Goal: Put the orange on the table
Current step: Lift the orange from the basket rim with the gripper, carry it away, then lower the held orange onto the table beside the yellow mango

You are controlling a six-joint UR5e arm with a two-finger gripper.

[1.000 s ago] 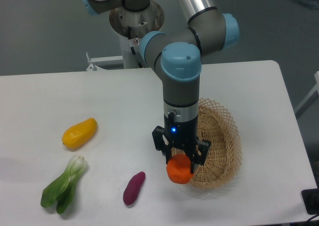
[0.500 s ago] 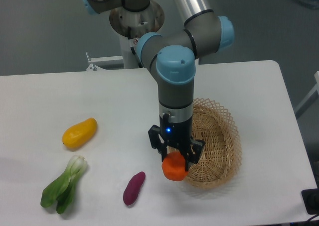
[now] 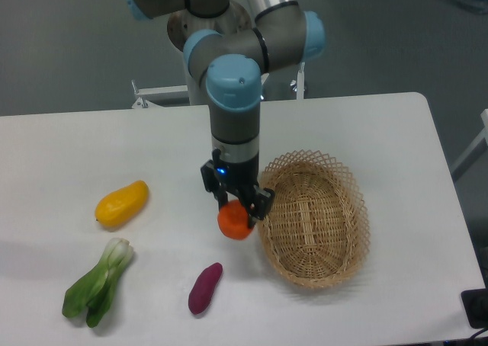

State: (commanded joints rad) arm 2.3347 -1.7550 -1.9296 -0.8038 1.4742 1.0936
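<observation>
Gripper (image 3: 235, 206) points straight down near the middle of the frame, its two dark fingers (image 3: 261, 203) clamped on the orange (image 3: 235, 222), which hangs below them. The orange sits just left of the basket (image 3: 314, 218), outside its rim; whether it touches the table (image 3: 107, 144) cannot be told from this view. A small blue light glows on the gripper body above the fruit.

The basket, oval and woven, lies right of centre with its open weave rim near the right finger. At left centre a yellow fruit (image 3: 121, 203) lies on the white top. Below it, in the lower left, is a green leafy vegetable (image 3: 97, 285) with pale stalks. A small purple vegetable (image 3: 205, 287) lies below the orange, well apart from it, toward the bottom edge.

The arm (image 3: 235, 110), grey with light-blue joint caps, drops from the upper middle of the frame, and its base (image 3: 207, 24) stands behind the far edge of the table.
</observation>
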